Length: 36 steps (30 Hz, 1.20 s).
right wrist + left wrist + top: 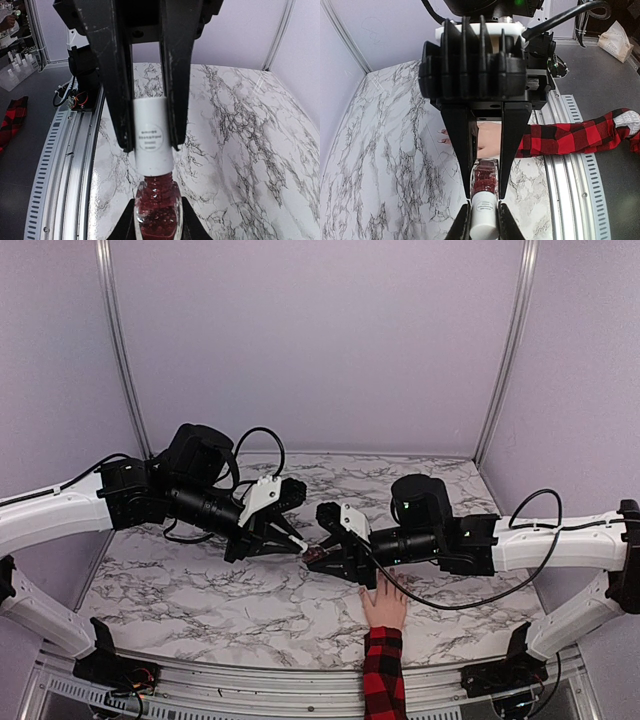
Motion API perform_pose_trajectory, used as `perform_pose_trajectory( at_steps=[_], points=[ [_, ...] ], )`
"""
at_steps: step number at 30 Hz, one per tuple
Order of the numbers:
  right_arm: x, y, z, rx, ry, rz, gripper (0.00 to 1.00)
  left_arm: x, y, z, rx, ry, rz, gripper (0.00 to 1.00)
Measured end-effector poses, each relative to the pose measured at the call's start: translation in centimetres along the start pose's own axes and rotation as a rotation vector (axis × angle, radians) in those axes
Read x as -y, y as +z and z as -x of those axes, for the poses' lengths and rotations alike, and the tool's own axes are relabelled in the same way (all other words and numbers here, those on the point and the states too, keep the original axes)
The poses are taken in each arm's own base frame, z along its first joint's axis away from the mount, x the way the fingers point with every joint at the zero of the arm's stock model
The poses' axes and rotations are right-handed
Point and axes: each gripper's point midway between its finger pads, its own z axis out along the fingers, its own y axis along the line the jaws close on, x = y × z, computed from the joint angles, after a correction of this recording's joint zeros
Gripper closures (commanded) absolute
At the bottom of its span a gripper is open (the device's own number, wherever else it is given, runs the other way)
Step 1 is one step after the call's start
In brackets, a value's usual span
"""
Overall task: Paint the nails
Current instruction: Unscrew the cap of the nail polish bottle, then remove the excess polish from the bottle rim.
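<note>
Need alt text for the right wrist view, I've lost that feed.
The left hand reaches in from above, shut on the white cap of a red nail-polish bottle, whose glass body the right hand clamps at the bottom edge, over a marble table.

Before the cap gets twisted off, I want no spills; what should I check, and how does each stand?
1. Cap grip: left fingers shut on the white cylindrical cap: ok.
2. Bottle grip: right fingers shut on the dark red glass polish bottle: ok.
3. Bottle upright: not ok, held sideways.
4. Target: pale hand in red-and-black plaid sleeve resting flat on white marble-patterned table: ok.
5. Clear path to nails: cannot tell; right arm overlaps the hand from above.
</note>
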Motion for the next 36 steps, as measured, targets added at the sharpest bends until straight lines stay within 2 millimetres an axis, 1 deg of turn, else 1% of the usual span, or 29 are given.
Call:
perform_pose_trajectory(
  at_steps=[12,26,32,34,36],
  points=[
    [0.3,0.0,-0.7,-0.028,0.010,-0.023,1.00,-0.2,0.0,-0.3,-0.013,0.014,0.012,1.00],
    [0.3,0.0,-0.8,-0.033,0.011,-0.024,1.00,-0.2,0.0,-0.3,-0.012,0.021,0.012,1.00],
    [0.4,0.0,-1.1,-0.046,0.016,-0.027,1.00,-0.1,-0.2,-0.1,-0.008,0.023,0.014,1.00],
    [0.4,0.0,-1.3,-0.054,0.019,-0.031,1.00,-0.1,-0.3,0.0,-0.002,0.025,0.012,1.00],
    [0.8,-0.1,-1.4,-0.058,0.019,-0.049,1.00,0.5,-0.4,0.4,0.013,0.030,-0.011,1.00]
  ],
)
